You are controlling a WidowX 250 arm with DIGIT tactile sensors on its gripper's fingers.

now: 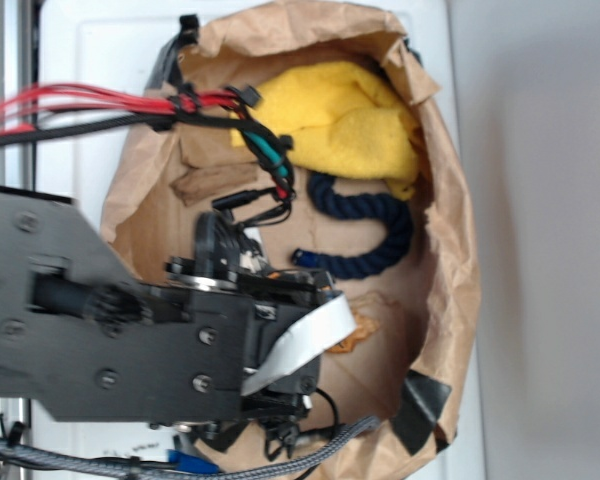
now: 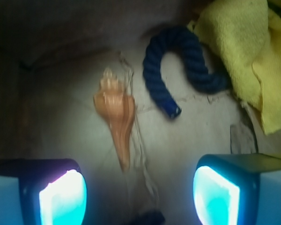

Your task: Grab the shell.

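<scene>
The shell (image 2: 115,112) is orange-tan and ridged, lying on the brown paper floor of the bag with its wide knobbly end away from me and its long point toward me. In the wrist view my gripper (image 2: 139,197) is open, its two glowing pads (image 2: 63,199) far apart, and the shell's tip ends just ahead of the gap, left of centre. Nothing is between the pads. In the exterior view the gripper (image 1: 280,385) is mostly hidden by the black arm, and only a bit of the shell (image 1: 352,340) peeks out beside the white ribbon cable.
A curved dark blue rope (image 2: 178,70) lies right of the shell. A yellow cloth (image 2: 246,51) fills the far right corner. The crumpled brown paper bag wall (image 1: 450,250) rings everything. A brown paper fold (image 1: 212,182) lies at the bag's upper left in the exterior view.
</scene>
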